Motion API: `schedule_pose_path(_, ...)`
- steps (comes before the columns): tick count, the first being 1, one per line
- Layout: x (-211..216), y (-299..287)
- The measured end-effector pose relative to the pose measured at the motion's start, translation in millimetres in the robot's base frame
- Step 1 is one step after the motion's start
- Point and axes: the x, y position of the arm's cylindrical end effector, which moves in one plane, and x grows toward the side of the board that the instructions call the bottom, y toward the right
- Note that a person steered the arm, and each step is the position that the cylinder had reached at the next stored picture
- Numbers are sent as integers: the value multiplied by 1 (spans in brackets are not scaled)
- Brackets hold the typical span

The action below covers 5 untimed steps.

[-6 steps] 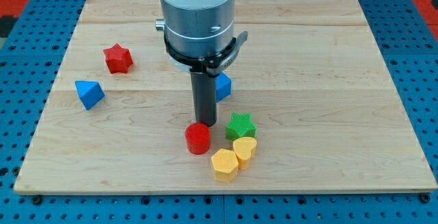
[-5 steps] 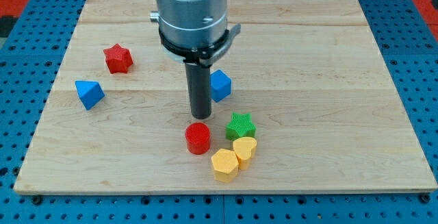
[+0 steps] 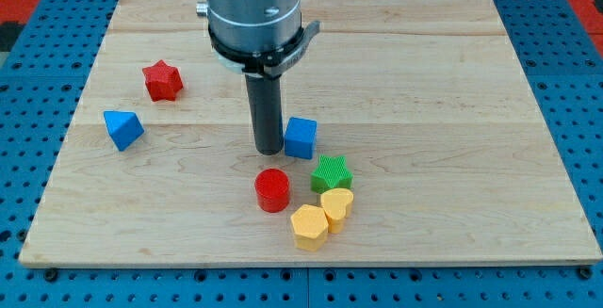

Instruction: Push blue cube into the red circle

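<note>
The blue cube [image 3: 301, 137] sits near the middle of the wooden board [image 3: 452, 110]. The red circle [image 3: 272, 190], a short red cylinder, lies below it and a little to the view's left. My tip [image 3: 268, 150] stands just left of the blue cube, close to or touching its left side, and above the red circle. The rod rises to the grey arm body at the view's top.
A green star [image 3: 332, 172] lies right of the red circle, below the blue cube. Two yellow blocks [image 3: 336, 203] [image 3: 309, 226] sit below it. A red star [image 3: 162, 80] and a blue triangular block [image 3: 122, 128] lie at the view's left.
My tip has moved toward the view's upper left, away from the red circle. The blue cube, partly hidden behind the rod before, now shows fully and sits lower on the board.
</note>
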Motion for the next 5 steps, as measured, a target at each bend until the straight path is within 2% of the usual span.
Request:
schedule_pose_path(1, -47, -35)
schedule_pose_path(2, -83, 10)
schedule_pose_path(3, -46, 60)
schedule_pose_path(4, -20, 48)
schedule_pose_path(5, -105, 40)
